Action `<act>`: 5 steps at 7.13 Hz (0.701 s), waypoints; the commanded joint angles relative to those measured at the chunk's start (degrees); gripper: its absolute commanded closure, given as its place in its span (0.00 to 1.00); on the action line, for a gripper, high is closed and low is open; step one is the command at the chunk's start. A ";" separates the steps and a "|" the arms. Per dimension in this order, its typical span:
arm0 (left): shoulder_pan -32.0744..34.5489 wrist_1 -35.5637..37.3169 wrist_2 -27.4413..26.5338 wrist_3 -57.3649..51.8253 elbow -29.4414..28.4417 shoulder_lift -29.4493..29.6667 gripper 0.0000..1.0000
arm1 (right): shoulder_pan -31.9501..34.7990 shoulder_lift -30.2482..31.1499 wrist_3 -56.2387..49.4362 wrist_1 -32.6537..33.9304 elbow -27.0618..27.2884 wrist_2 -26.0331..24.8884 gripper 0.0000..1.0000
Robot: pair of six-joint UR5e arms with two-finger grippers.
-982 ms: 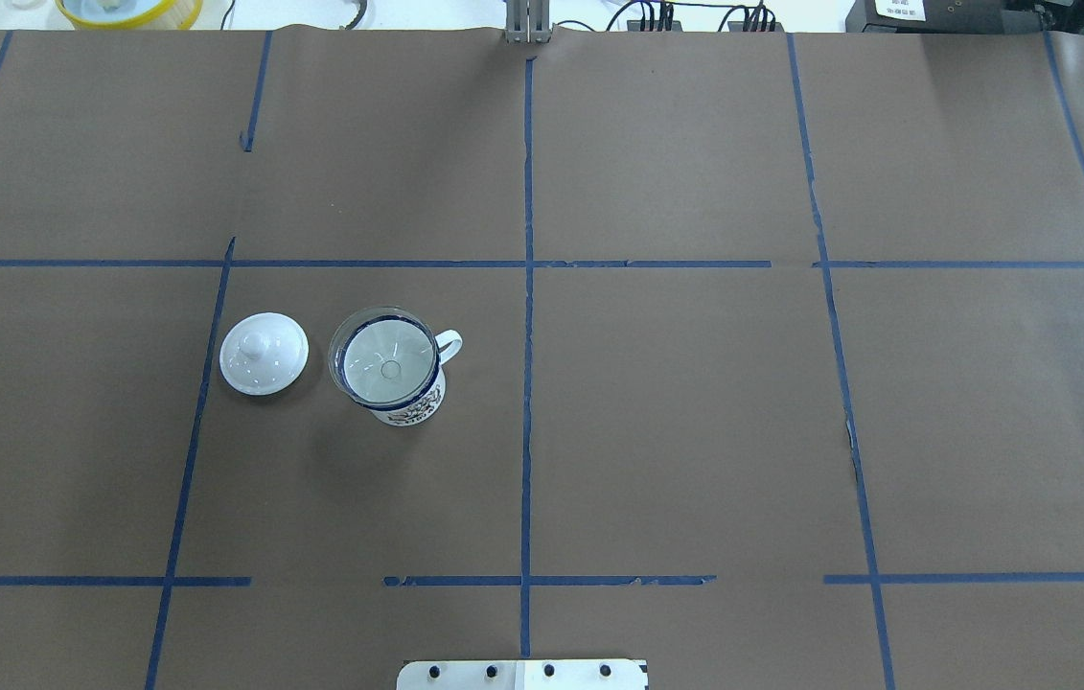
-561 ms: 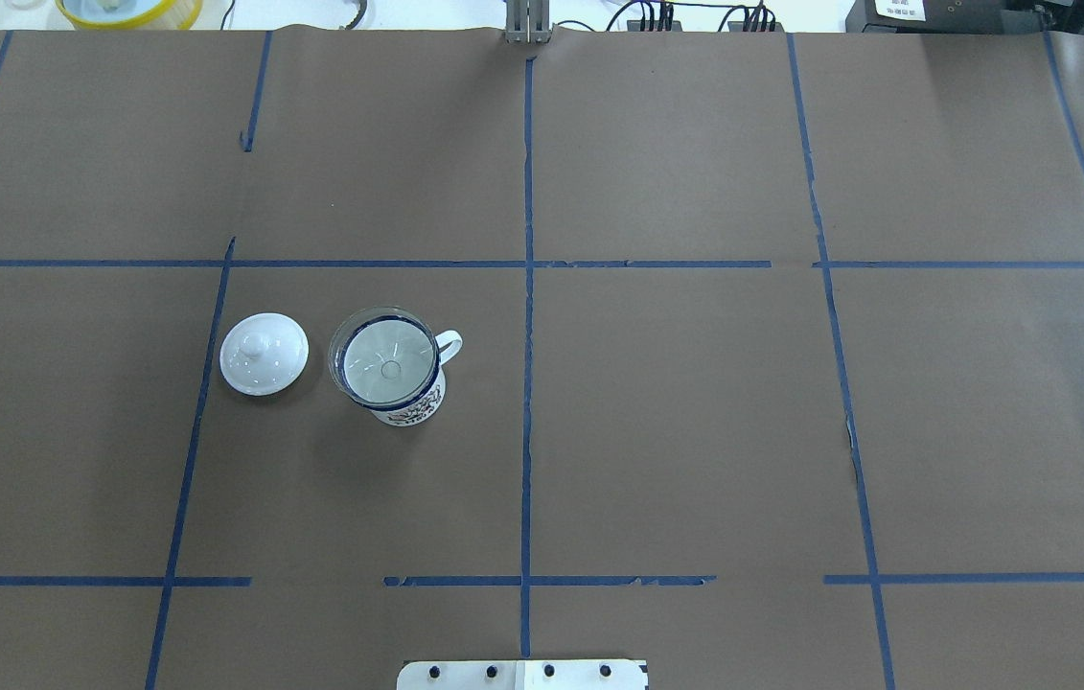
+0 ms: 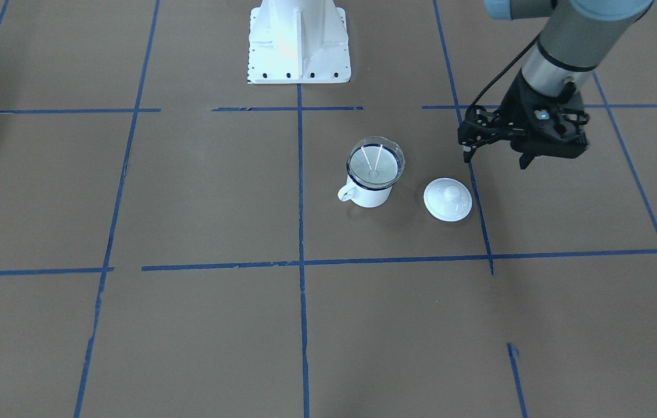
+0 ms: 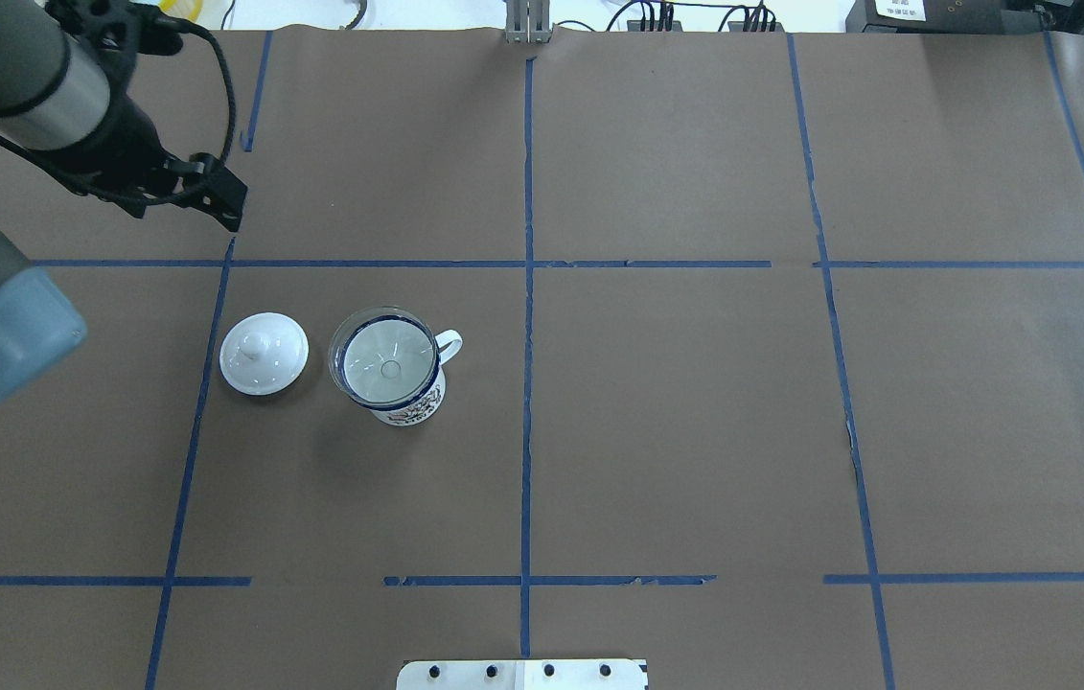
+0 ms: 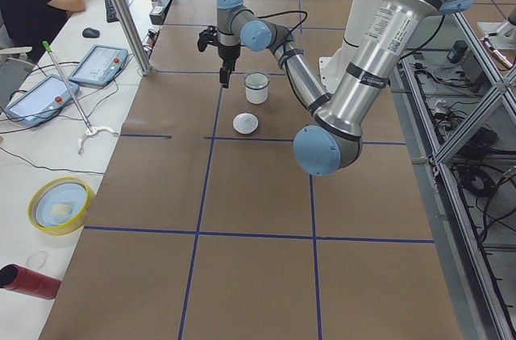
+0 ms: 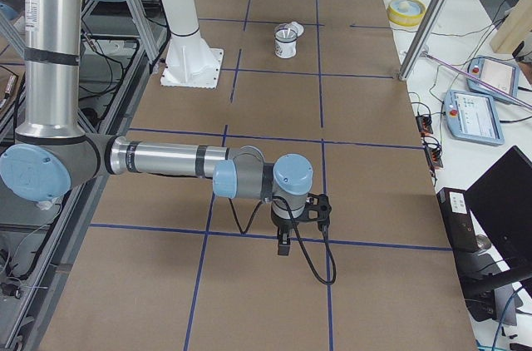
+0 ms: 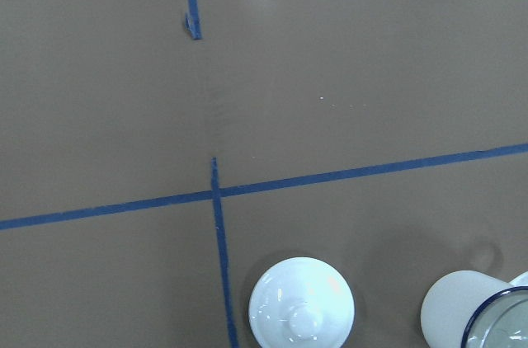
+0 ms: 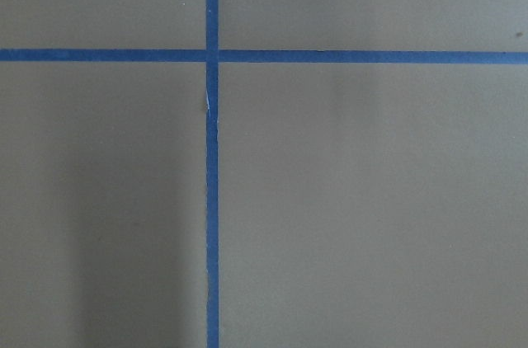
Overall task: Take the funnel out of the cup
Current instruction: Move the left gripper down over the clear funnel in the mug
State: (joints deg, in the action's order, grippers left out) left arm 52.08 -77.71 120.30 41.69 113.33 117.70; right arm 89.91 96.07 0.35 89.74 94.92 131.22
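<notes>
Scene lit evenly from overhead; light diffuse, moderately bright. Shadows soft and faint: pale smudge cast beside cup [image 4: 410, 406] on brown table paper [image 4: 695, 431]; broad dim band seen at lower left of right wrist view. Specular streaks noted on funnel [image 3: 376, 162], small highlights on lid [image 4: 264, 354]. White robot base [image 3: 298, 40] slightly overexposed. Focus sharp in exterior views; left wrist view marginally softer.

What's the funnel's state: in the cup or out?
In. The funnel sits upright inside the cup, with its wide mouth resting at the top.
</notes>
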 commanded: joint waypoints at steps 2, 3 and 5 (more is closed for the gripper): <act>-10.83 -9.09 -4.00 13.28 -5.30 0.35 0.00 | 0.00 0.08 0.00 0.00 0.00 0.00 0.00; -13.29 -9.56 -5.42 15.94 -5.48 0.34 0.00 | 0.00 0.08 0.00 0.00 0.00 0.00 0.00; -15.16 -9.57 -6.57 16.40 -6.28 0.34 0.13 | 0.00 -0.01 0.00 0.00 0.00 0.00 0.00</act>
State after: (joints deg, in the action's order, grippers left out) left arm 38.16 -87.07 114.63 57.37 107.46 118.02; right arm 89.91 96.14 0.35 89.74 94.92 131.22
